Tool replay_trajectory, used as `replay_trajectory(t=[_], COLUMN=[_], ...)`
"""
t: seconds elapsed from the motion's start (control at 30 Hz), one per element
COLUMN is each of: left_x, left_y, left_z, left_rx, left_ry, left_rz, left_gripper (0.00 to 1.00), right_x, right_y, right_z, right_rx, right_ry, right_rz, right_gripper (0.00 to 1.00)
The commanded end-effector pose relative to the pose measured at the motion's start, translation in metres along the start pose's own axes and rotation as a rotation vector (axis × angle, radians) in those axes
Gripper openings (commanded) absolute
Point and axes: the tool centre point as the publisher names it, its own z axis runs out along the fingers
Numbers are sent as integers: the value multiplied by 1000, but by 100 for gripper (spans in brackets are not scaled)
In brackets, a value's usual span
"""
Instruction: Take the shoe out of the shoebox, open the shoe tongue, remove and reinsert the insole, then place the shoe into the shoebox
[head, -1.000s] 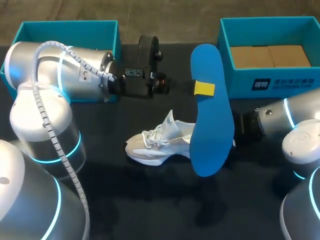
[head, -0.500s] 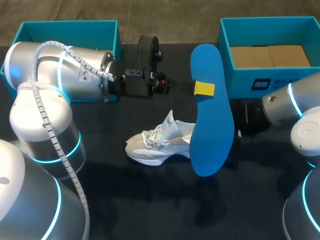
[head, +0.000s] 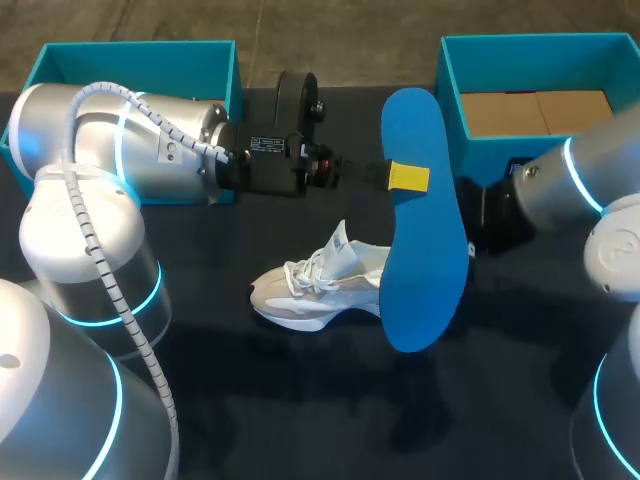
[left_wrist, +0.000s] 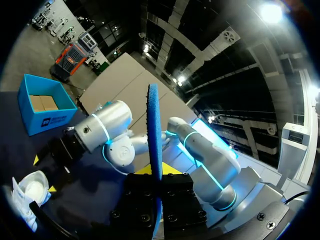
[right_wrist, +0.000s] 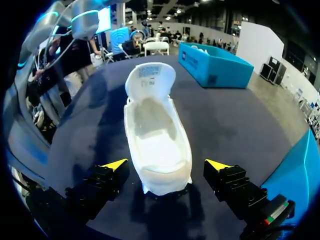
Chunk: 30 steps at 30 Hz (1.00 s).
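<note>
The insole (head: 425, 270) is out of the shoe (head: 320, 285), so by my reckoning the job stands at the turn between removing it and putting it back. The left gripper (head: 402, 177) is clamped on the blue insole near one end. The rest of the sole hangs away from the jaws, held up over the white shoe. Seen from the left wrist, the insole stands edge-on between the fingers and runs straight out ahead of them.

The shoe sits upright on the dark table (head: 300, 400), outside either box. The right gripper (right_wrist: 166, 167) has its jaws spread wide. One yellow tip stands on each side of the shoe's near end, and both are apart from it. The shoe runs straight out ahead of these jaws, with its tongue (right_wrist: 150, 77) lifted at the far end and the white inside laid bare.

The next move, I would say, calls for the right jaws to close on that end and steady the shoe. The left arm would then tip the insole down and feed it into the opening without buckling it.

As for the boxes, the right-hand teal box (head: 540, 45) lies beyond the insole from the left jaws and holds only brown cardboard pieces (head: 535, 112). The left-hand teal box (head: 140, 55) lies well past the shoe from the right jaws, and I cannot tell what is in it.
</note>
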Motion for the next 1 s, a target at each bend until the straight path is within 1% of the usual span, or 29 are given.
replay_trajectory(t=[0.03,0.87,0.93,1.0], left_x=[0,0,0,0], left_y=[1,1,1,1], left_z=[0,0,0,0], left_rx=[4,4,4,4], left_ry=[0,0,0,0], left_rz=[0,0,0,0], left_gripper=[0,0,0,0], right_x=[2,2,0,-2], right_y=[5,5,6,7], right_z=[-2,-2,-9,-15], right_rx=[140,140,181,191], right_ry=[-5,-5,-5,9], right_rz=[2,2,-28,-48], right_gripper=[100,100,100,100])
